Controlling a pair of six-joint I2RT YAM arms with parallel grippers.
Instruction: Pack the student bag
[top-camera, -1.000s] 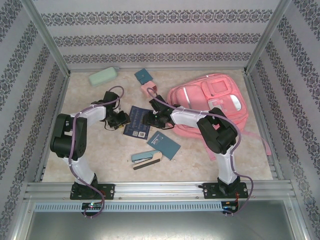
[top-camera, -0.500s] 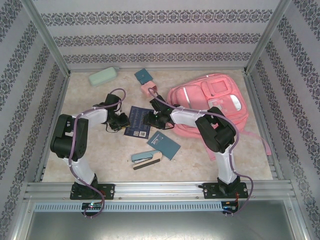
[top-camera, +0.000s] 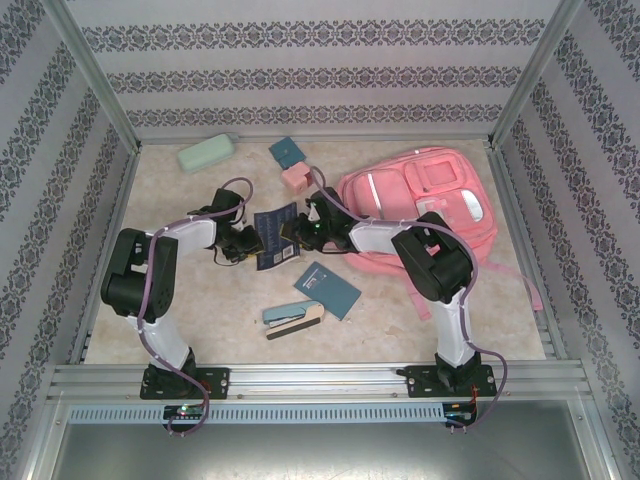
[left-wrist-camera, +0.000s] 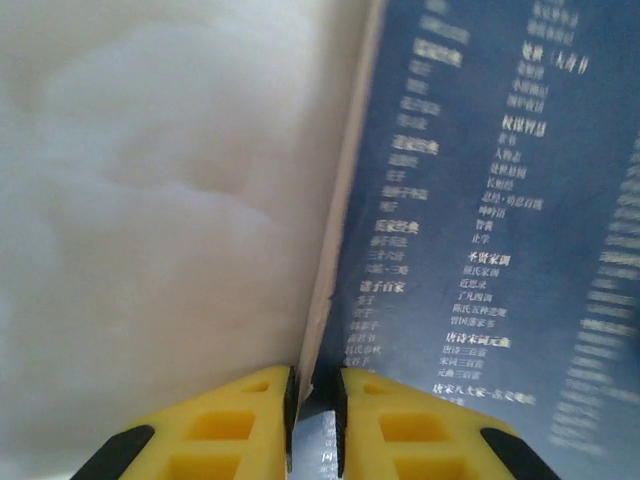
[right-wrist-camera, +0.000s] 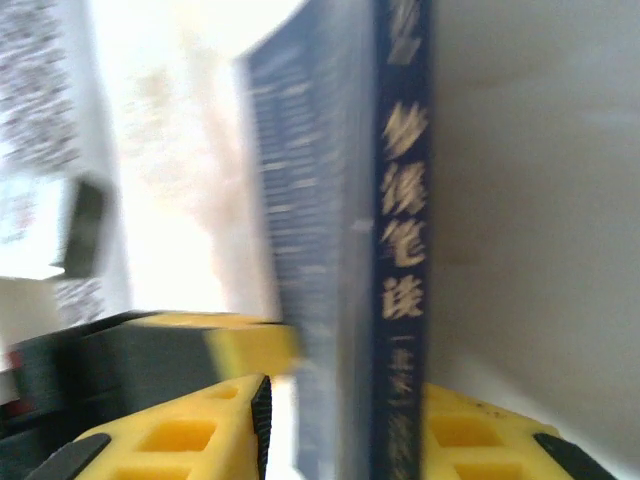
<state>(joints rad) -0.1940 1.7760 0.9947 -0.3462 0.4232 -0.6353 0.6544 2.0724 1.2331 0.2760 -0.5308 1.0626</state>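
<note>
Beige tabletop bears student bag, inside hidden, blue book outside.

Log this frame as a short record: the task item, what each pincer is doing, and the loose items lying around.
student bag: lying flat on the right
dark blue book: tipped up on edge between both arms
left pincer: shut on the book's page edge
right pincer: straddling the book's spine, grip unclear
loose items: green case, teal notebook, small pink box, teal book, stapler
</note>
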